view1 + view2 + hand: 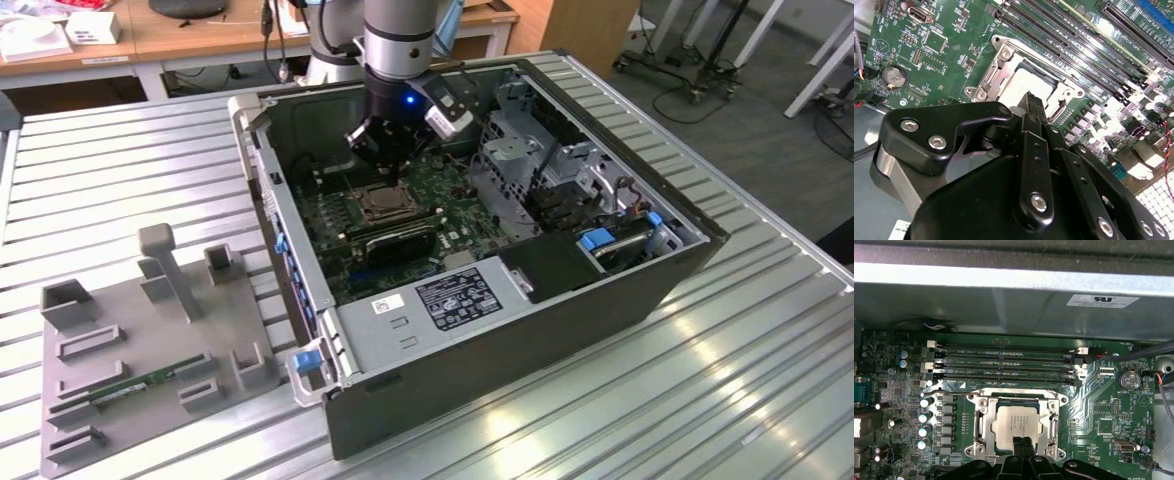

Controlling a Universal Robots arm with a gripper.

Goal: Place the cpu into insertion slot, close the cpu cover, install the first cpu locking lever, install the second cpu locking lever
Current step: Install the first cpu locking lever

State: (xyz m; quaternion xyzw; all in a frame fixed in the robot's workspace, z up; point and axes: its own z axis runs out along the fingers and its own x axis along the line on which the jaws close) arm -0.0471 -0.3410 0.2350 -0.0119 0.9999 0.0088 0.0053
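Note:
The cpu (1017,424) lies flat in the insertion slot (979,452) on the green board, its silvery top facing up. The cpu cover (983,412) is down around it, with the chip showing through its window. My gripper (1022,444) hovers over the near edge of the chip with its two black fingers pressed together, holding nothing. In the second wrist view the fingertips of my gripper (1033,101) point at the cpu (1029,82) inside the cpu cover (996,70). From the exterior view, my gripper (383,148) is inside the open computer case, just above the insertion slot (383,204).
Long black memory slots (1004,365) run beside the socket, and a coin battery (1129,380) sits nearby. The case walls (280,230), a drive cage (534,165) and the power supply (454,295) surround the board. A grey fixture (147,350) with a green memory stick (140,384) lies on the exterior view's left.

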